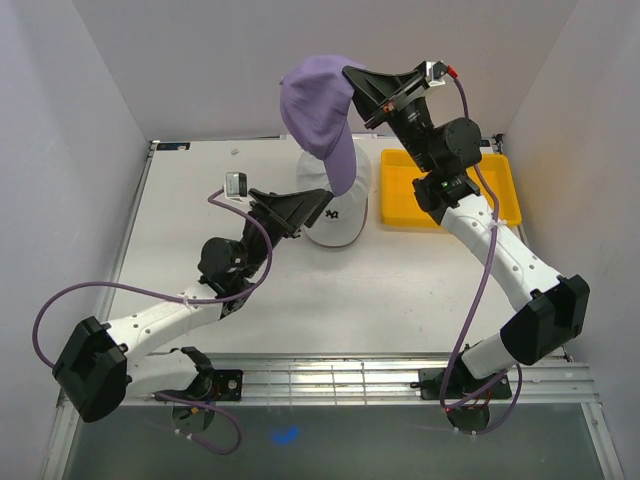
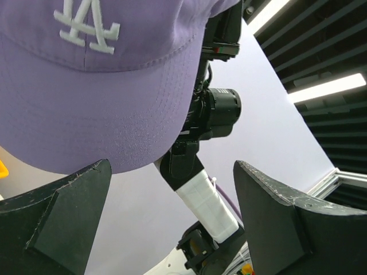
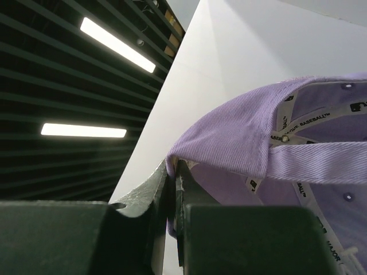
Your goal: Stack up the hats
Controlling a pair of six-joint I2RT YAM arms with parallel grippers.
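Observation:
My right gripper [image 1: 358,88] is shut on the back rim of the purple hat [image 1: 320,115] and holds it high above the table, brim hanging down. In the right wrist view the fabric edge [image 3: 178,169] is pinched between the jaws. Under it the white hat [image 1: 340,212] sits on the table, brim toward me. My left gripper [image 1: 312,210] is open and empty beside the white hat's left side. In the left wrist view the purple hat [image 2: 92,86] hangs overhead. The pink and black hats are out of view.
A flat yellow tray [image 1: 400,195] lies on the table to the right of the white hat, partly under my right arm. White walls close in the table at the back and both sides.

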